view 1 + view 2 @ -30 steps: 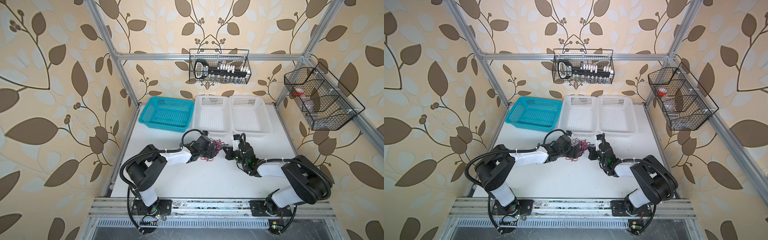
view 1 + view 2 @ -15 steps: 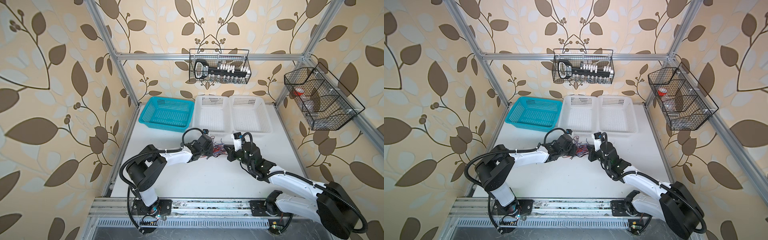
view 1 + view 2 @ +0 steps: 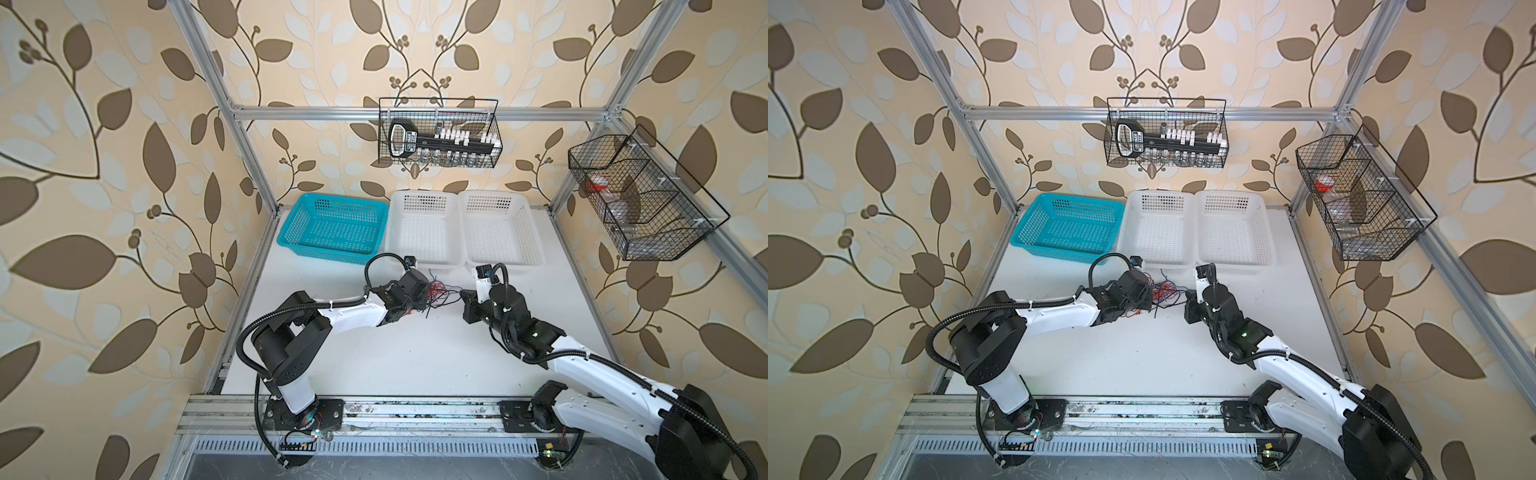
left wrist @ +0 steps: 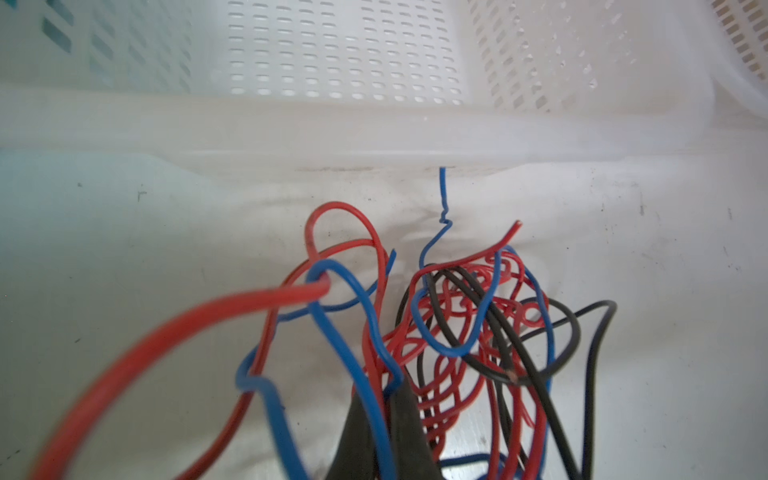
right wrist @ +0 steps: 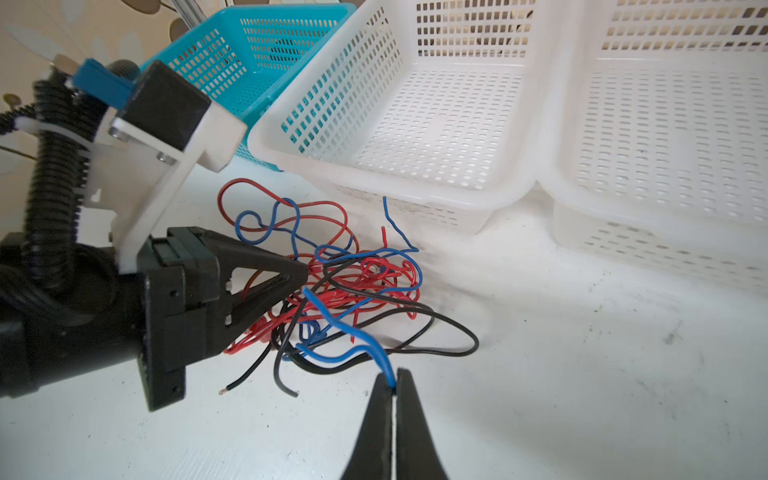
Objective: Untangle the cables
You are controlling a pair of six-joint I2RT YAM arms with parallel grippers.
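The cables [image 3: 439, 292] are a tangle of thin red, blue and black wires on the white table, just in front of the white baskets, and show in both top views [image 3: 1165, 291]. My left gripper [image 3: 427, 294] is at the tangle's left side. In the left wrist view it [image 4: 388, 395] is shut on red and blue strands of the cables [image 4: 465, 316]. My right gripper [image 3: 462, 296] is at the tangle's right side. The right wrist view shows it [image 5: 392, 380] shut on the end of one blue cable [image 5: 345, 328], with the left gripper's fingers [image 5: 286, 274] poking into the heap.
A teal basket [image 3: 332, 228] and two white baskets [image 3: 424, 232] [image 3: 498, 228] stand in a row right behind the tangle. Two black wire baskets hang on the back wall [image 3: 438, 133] and the right wall [image 3: 636, 199]. Open white table lies in front of the grippers.
My left gripper has shut on strands of the tangle. The right arm's elbow has swung out to the right while its gripper stays shut beside the tangle.
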